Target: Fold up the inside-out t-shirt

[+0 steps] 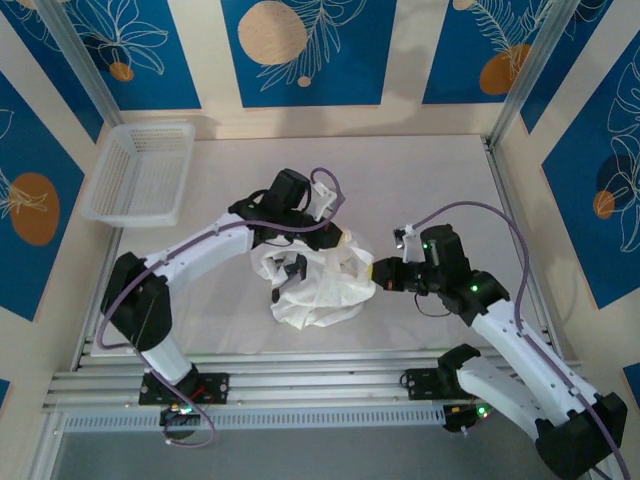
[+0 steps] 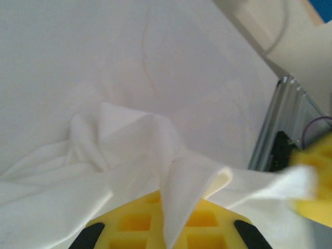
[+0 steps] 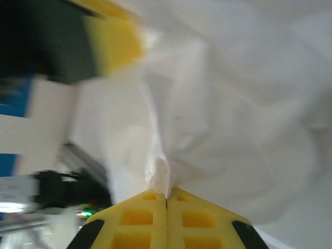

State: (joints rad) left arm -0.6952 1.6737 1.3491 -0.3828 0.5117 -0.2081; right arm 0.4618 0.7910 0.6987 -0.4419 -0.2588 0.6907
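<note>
We clench the left pincer (image 2: 165, 228) and right pincer (image 3: 167, 202) each on a shirt (image 1: 318, 292) fold at its tips, likely to spread the bunched cloth.

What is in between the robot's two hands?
The bunched white t-shirt lies between the left gripper and the right gripper. Each is shut on a fold of it. The top view shows this best.

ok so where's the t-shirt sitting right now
From the top camera, the t-shirt is bunched up mid-table, gripped by the left end effector and the right end effector. The basket stands apart at the far left corner.
</note>
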